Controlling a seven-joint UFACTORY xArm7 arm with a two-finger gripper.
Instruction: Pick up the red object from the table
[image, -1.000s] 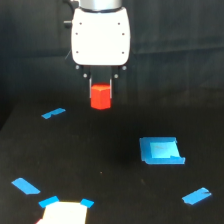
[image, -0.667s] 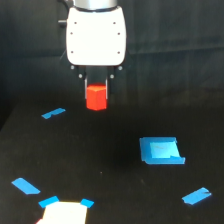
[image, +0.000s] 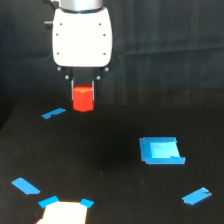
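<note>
The red object (image: 83, 98) is a small red-orange block held between the fingers of my gripper (image: 83, 95), clear above the black table (image: 110, 190). The gripper hangs from the white arm head (image: 82, 35) at the upper left of the exterior view. It is shut on the block. The block's upper part is partly hidden between the dark fingers.
A blue square patch (image: 161, 150) lies right of centre. Blue tape strips lie at the left (image: 53, 113), lower left (image: 26, 185) and lower right (image: 196, 196). A pale sheet with blue tape corners (image: 65, 210) sits at the bottom edge.
The gripper with the red block has moved toward the exterior view's left. The block stays held in the fingers.
</note>
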